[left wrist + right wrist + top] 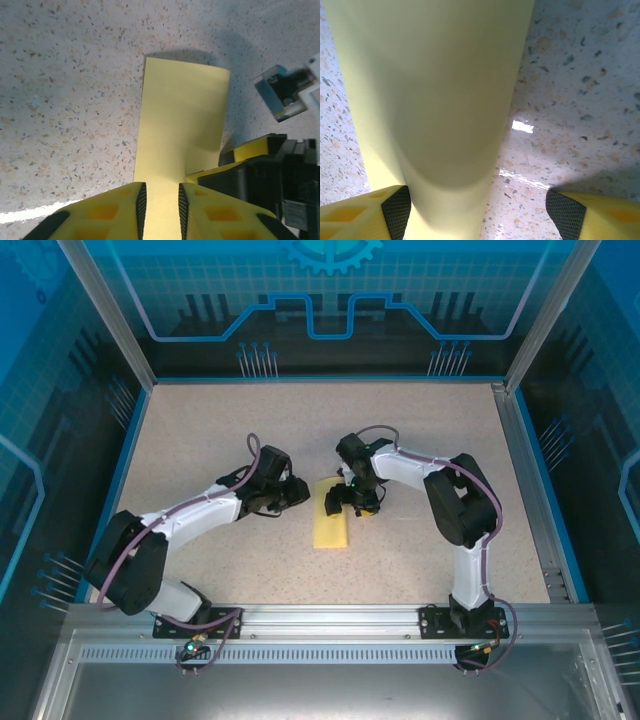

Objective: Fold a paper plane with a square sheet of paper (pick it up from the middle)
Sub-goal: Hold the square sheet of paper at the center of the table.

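Left wrist view: left gripper (161,205) hovers beside the thin yellow sheet of paper (182,125), jaws narrow, bite empty. It lies doubled over on the speckled table (75,100) between both arms. Right gripper (480,212) gapes wide, holding nothing. Light, floppy, easily creased stuff, I reckon, so pinch it at the middle, gently.

Plain yellow paper (331,522) on a beige, dark-speckled table (200,430).

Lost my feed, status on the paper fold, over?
Left gripper narrow beside folded yellow paper, grip empty. Right gripper open, paper at one pad. Nothing blocking.
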Robot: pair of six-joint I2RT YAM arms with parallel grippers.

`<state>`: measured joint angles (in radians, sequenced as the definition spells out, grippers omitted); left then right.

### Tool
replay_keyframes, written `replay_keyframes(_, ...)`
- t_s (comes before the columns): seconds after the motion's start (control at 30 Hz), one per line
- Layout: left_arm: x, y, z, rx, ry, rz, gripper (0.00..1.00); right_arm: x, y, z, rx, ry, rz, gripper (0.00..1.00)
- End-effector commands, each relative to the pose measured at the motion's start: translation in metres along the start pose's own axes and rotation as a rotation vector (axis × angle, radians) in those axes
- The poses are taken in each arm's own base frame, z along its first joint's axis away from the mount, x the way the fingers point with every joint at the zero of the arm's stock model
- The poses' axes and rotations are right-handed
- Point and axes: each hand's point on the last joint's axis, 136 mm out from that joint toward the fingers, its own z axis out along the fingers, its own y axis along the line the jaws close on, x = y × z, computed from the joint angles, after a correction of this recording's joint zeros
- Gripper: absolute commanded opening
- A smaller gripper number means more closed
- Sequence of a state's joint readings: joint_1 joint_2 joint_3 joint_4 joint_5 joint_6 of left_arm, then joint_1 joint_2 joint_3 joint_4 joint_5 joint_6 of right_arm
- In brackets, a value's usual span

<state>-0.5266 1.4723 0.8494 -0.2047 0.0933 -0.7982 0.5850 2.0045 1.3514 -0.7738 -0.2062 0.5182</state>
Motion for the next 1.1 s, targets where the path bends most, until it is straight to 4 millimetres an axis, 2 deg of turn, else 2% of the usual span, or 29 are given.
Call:
replay_keyframes(0.0,0.010,-0.005,0.012,0.038,0.059,-0.027,0.18,0.022,-0.063,0.046,0.233,0.102,0.053,0.80)
replay_keyframes(0.1,0.014,-0.004,0.020,0.043,0.081,-0.054,0.10,0.023,-0.064,0.048,0.232,0.106,0.059,0.79)
replay_keyframes(0.37,0.019,-0.004,0.035,0.059,0.121,-0.082,0.09,0.025,-0.065,0.053,0.240,0.115,0.064,0.78)
replay_keyframes(0.53,0.026,-0.006,0.048,0.088,0.167,-0.102,0.00,0.026,-0.066,0.056,0.242,0.119,0.069,0.78)
replay_keyframes(1.07,0.036,0.004,0.066,0.071,0.213,-0.142,0.00,0.030,-0.069,0.059,0.262,0.131,0.061,0.78)
